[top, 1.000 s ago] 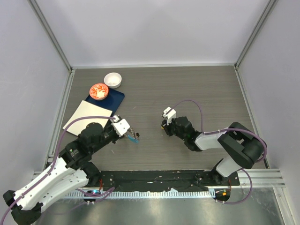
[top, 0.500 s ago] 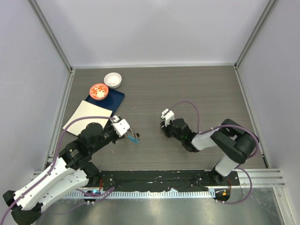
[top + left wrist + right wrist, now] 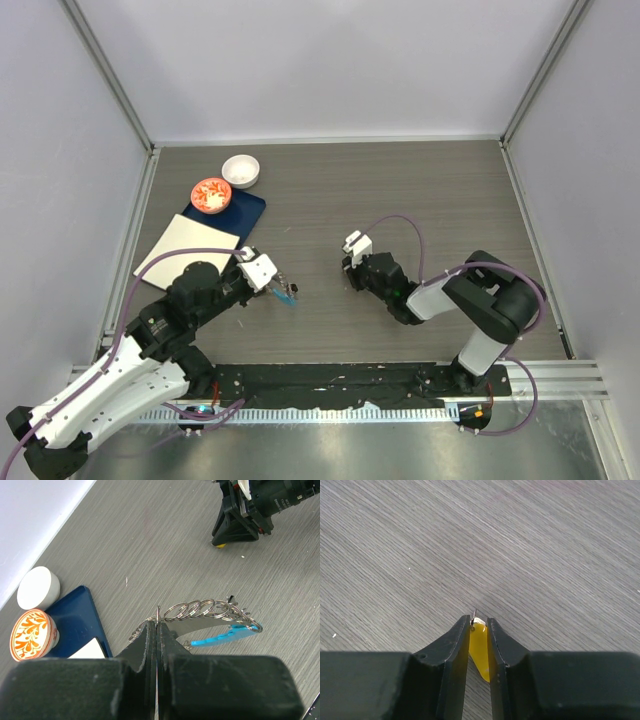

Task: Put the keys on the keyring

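Note:
My left gripper [image 3: 278, 288] is shut on the keyring [image 3: 288, 295], a curved row of small grey metal rings with a bright blue plastic piece. In the left wrist view its jaws [image 3: 157, 625] pinch one ring of the keyring [image 3: 210, 611], and the blue piece [image 3: 227, 635] hangs well above the table. My right gripper [image 3: 350, 272] points mostly sideways, low over the table mid-centre. In the right wrist view it [image 3: 479, 620] is closing on a key with a yellow tag [image 3: 479, 647]; a thin metal bit sticks out at the tips. The yellow tag [image 3: 219, 544] also shows in the left wrist view. Other keys are out of view.
A red-patterned round dish [image 3: 211, 195] and a white bowl [image 3: 241, 171] stand at the back left. A dark blue board [image 3: 240, 208] and a white card [image 3: 187, 250] lie beside my left arm. Grey walls close in the table.
My right gripper has shifted slightly to the left and its arm has folded in a little. The left arm and the keyring have not moved.

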`<action>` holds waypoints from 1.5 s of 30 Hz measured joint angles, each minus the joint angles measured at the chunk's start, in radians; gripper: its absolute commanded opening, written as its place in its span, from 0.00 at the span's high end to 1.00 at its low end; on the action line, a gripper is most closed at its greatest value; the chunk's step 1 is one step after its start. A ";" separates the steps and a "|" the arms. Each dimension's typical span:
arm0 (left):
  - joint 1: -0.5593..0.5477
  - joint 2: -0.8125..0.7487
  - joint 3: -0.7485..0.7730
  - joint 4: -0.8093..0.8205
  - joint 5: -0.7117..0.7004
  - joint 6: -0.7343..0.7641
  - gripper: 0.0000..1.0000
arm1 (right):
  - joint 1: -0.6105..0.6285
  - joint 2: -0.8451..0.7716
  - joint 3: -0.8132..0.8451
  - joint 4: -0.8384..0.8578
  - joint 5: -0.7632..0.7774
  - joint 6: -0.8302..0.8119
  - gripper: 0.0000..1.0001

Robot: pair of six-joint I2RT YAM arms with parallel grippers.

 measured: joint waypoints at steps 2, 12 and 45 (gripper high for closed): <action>0.000 0.000 0.000 0.000 0.000 0.000 1.00 | 0.000 0.011 0.000 0.004 0.000 -0.002 0.75; 0.000 0.000 0.000 0.000 0.000 0.000 1.00 | 0.003 0.037 0.001 0.041 0.001 -0.006 0.89; 0.000 0.154 0.015 -0.002 0.311 0.145 1.00 | 0.038 -0.506 0.154 -0.535 -0.316 -0.253 0.99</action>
